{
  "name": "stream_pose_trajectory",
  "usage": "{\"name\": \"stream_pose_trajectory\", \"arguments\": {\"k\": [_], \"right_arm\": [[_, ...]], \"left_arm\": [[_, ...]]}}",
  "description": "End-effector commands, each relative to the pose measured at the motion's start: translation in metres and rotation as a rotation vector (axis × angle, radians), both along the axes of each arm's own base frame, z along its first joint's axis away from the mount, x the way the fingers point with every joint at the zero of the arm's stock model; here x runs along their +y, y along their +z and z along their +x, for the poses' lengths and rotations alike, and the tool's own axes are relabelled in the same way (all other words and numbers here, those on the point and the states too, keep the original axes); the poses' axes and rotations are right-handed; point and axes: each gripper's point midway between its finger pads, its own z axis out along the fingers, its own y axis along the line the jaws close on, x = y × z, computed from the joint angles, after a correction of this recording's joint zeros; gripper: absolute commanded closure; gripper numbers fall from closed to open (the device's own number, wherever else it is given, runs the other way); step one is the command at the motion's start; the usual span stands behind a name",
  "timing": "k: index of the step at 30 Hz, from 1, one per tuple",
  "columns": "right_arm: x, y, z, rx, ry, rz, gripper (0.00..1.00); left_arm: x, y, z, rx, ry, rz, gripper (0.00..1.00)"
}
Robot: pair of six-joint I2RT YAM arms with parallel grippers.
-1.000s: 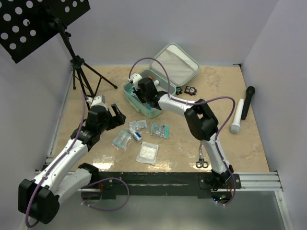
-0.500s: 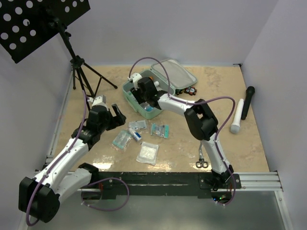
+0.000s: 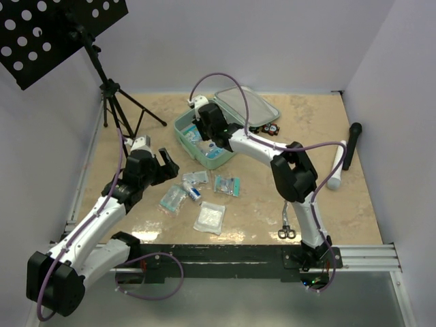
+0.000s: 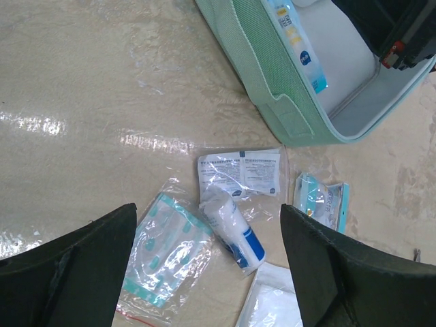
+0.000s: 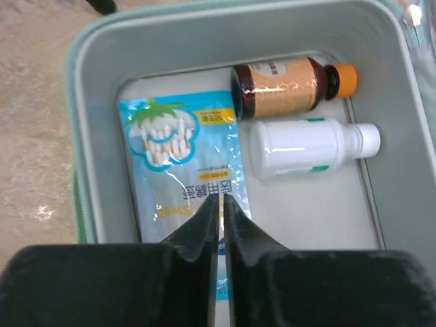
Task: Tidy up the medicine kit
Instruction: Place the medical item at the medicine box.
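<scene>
The medicine kit, a mint-green case, lies open at the back middle with its lid laid back. In the right wrist view its grey tray holds a blue swab packet, a brown bottle and a white bottle. My right gripper hangs over the swab packet, shut, with nothing between the fingers. My left gripper is open above a white roll, with a plaster bag, a sachet, a teal packet and a gauze pack around it.
A tripod stand rises at the back left. A white microphone and a black one lie at the right. Scissors rest near the right arm's base. Small dark items sit beside the lid.
The kit's lid has dropped from leaning upright to lying flatter. My right gripper has shifted toward the far side over the tray. The left arm has stayed still.
</scene>
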Motion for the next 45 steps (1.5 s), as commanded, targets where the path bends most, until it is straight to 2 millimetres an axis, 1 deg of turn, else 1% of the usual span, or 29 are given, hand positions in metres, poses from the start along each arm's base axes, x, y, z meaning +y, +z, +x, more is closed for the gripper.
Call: {"name": "stream_pose_trajectory", "arguments": {"k": [1,3,5,8,10,13,16,22,24,28,30,31,33,34,37,41,43,45], "right_arm": [[-0.019,-0.018,0.000,0.054,-0.088,-0.035,0.96],[-0.020,-0.031,-0.003,0.084,-0.091,-0.056,1.00],[-0.021,-0.044,-0.004,0.111,-0.092,-0.083,1.00],[-0.020,-0.049,-0.003,0.123,-0.092,-0.087,1.00],[-0.017,-0.058,-0.006,0.147,-0.077,-0.095,1.00],[-0.012,-0.063,-0.010,0.160,-0.074,-0.090,1.00],[0.001,-0.066,-0.020,0.190,-0.053,-0.056,1.00],[0.024,-0.080,-0.037,0.233,-0.052,-0.036,0.96],[0.032,-0.081,-0.040,0.238,-0.046,-0.017,0.95],[0.033,-0.082,-0.036,0.229,-0.081,-0.012,0.90],[0.028,-0.077,-0.032,0.211,-0.114,-0.017,0.86],[0.024,-0.074,-0.030,0.198,-0.135,-0.021,0.82],[0.017,-0.052,-0.025,0.147,-0.176,0.004,0.70],[0.016,-0.045,-0.024,0.131,-0.187,0.017,0.64],[0.011,-0.014,-0.022,0.081,-0.217,0.065,0.54],[0.001,0.027,-0.023,0.028,-0.247,0.113,0.50],[-0.005,0.040,-0.027,0.014,-0.255,0.126,0.49],[-0.017,0.048,-0.032,0.005,-0.287,0.129,0.50]], "left_arm": [[-0.002,0.014,0.007,-0.045,-0.009,-0.006,0.10],[-0.002,0.013,0.006,-0.044,-0.010,-0.004,0.10],[-0.001,0.012,0.006,-0.040,-0.011,-0.001,0.10],[-0.002,0.011,0.006,-0.036,-0.013,-0.003,0.10],[-0.002,0.009,0.005,-0.032,-0.012,-0.002,0.10],[-0.003,0.007,0.005,-0.027,-0.014,-0.002,0.10],[-0.003,0.006,0.005,-0.024,-0.015,-0.006,0.10],[-0.006,0.003,0.006,-0.014,-0.021,-0.019,0.10],[-0.006,0.002,0.005,-0.010,-0.019,-0.020,0.10],[-0.006,0.002,0.004,-0.006,-0.018,-0.019,0.10],[-0.004,0.003,0.003,-0.009,-0.012,-0.016,0.10],[-0.003,0.003,0.002,-0.009,-0.009,-0.012,0.10],[-0.002,0.004,0.002,-0.012,-0.005,-0.010,0.10],[-0.002,0.003,0.002,-0.014,-0.004,-0.010,0.10],[-0.002,0.004,0.003,-0.016,-0.006,-0.010,0.10],[-0.003,0.005,0.005,-0.021,-0.011,-0.008,0.10],[-0.004,0.005,0.008,-0.022,-0.012,-0.009,0.10],[-0.007,0.006,0.011,-0.024,-0.021,-0.016,0.10]]}}
